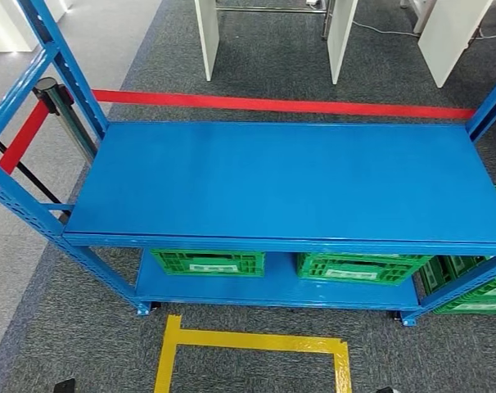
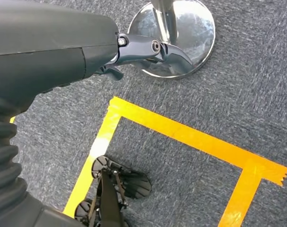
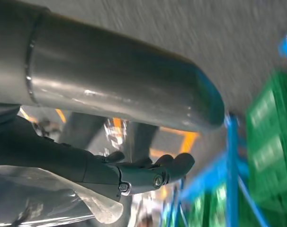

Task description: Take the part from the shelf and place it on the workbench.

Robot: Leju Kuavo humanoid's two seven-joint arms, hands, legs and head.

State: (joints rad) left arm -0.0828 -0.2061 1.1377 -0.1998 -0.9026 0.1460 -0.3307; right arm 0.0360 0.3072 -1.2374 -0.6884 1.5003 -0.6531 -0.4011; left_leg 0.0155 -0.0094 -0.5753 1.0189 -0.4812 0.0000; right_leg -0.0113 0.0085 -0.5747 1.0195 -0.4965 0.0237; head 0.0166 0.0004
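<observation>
The part is a clear plastic bag with something dark inside, pressed against the dark fingers of my right hand. That hand grips the bag beside the blue shelf frame, in a blurred picture. My left hand hangs over the grey carpet with its fingers stretched out and nothing in them. In the head view the blue shelf's top board lies bare in front of me.
Green crates sit on the lower shelf board, more at the right. A yellow tape square marks the carpet before the shelf. A red belt, a stanchion post and its chrome base stand near. White panels stand behind.
</observation>
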